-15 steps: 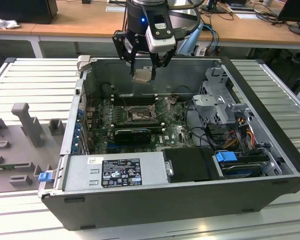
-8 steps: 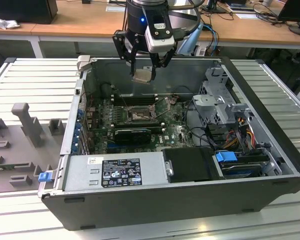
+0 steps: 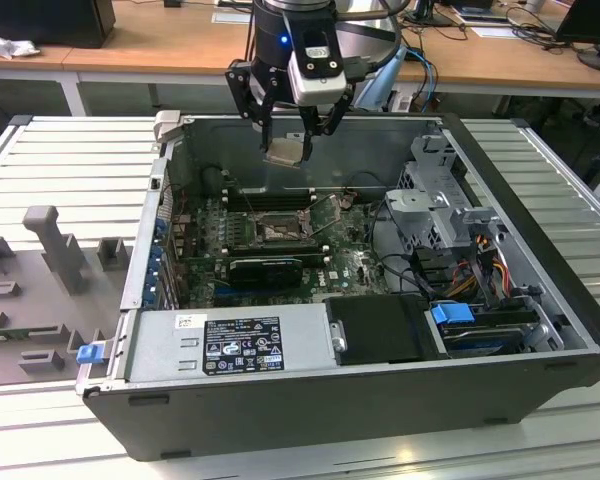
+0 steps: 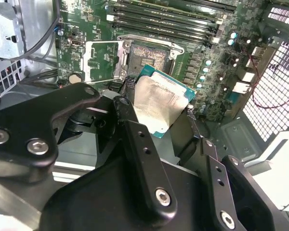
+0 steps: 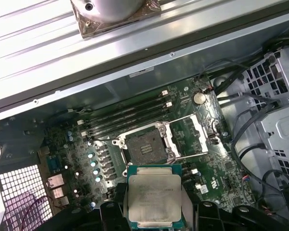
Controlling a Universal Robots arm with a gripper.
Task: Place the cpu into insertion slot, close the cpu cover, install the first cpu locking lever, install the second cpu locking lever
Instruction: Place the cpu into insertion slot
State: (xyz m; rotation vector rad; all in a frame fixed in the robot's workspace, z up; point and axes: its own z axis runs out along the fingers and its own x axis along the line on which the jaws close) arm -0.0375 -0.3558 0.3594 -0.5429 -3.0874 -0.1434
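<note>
My gripper (image 3: pixel 285 148) hangs over the open computer case, shut on the cpu (image 3: pixel 283 152), a flat square chip with a pale metal face. In both wrist views the cpu (image 4: pixel 161 106) (image 5: pixel 153 195) sits between the black fingers (image 4: pixel 130 103), held by two opposite edges and well above the motherboard. The insertion slot (image 3: pixel 277 231) (image 4: pixel 151 58) (image 5: pixel 145 144) lies bare below and a little ahead of the chip. The cpu cover (image 4: pixel 103 44) (image 5: pixel 179 120) is swung open to one side of the socket.
Long black memory slots (image 5: pixel 125 115) run beside the socket. A black card (image 3: pixel 265 268), the power supply (image 3: pixel 240 340) and a drive cage (image 3: pixel 435 190) with cables crowd the case. Its walls (image 3: pixel 310 150) rise around the board. A grey tray (image 3: pixel 50 260) lies at the exterior view's left.
</note>
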